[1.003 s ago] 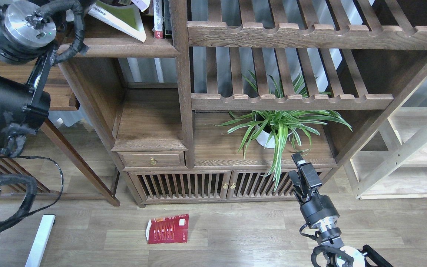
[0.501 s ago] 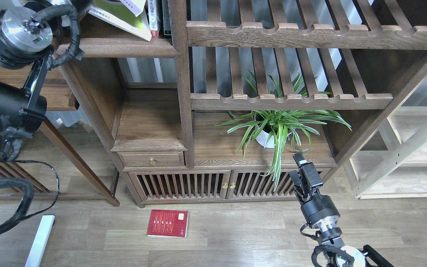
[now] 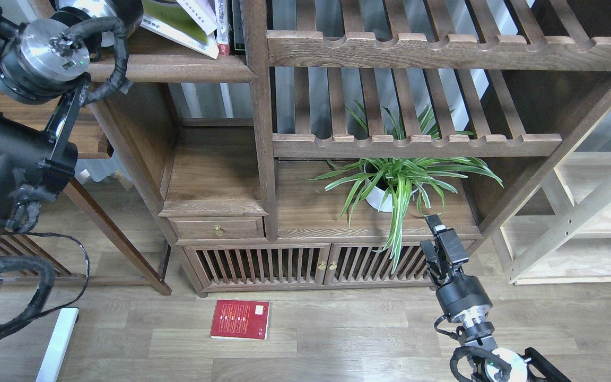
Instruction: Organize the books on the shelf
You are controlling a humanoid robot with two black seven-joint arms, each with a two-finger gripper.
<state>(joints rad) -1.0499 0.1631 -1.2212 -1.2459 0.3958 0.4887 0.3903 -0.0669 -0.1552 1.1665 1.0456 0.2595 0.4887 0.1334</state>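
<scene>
A dark red book (image 3: 240, 319) with small photos lies flat on the wooden floor in front of the bookcase, cover up. A yellow-green book (image 3: 178, 24) leans tilted on the dark wooden shelf (image 3: 178, 68) at the top left, with a white book (image 3: 198, 9) lying over it and thin upright spines (image 3: 224, 26) beside the post. My left arm (image 3: 45, 58) rises past that shelf's left end, and its gripper is beyond the top edge. My right gripper (image 3: 430, 229) hovers low before the cabinet's right door, holding nothing; its dark fingers are open, though how far cannot be told.
A potted spider plant (image 3: 395, 183) stands on the cabinet top, its leaves hanging close to my right gripper. Slatted racks (image 3: 417, 143) span the right bays. A small drawer (image 3: 218, 228) and slatted doors (image 3: 263, 265) sit below. A pale wooden frame (image 3: 576, 223) stands at the right.
The dark red book, bent on the floor a second ago, now lies flat. The yellow-green book has slid up and right on the shelf. Both arms shifted slightly right.
</scene>
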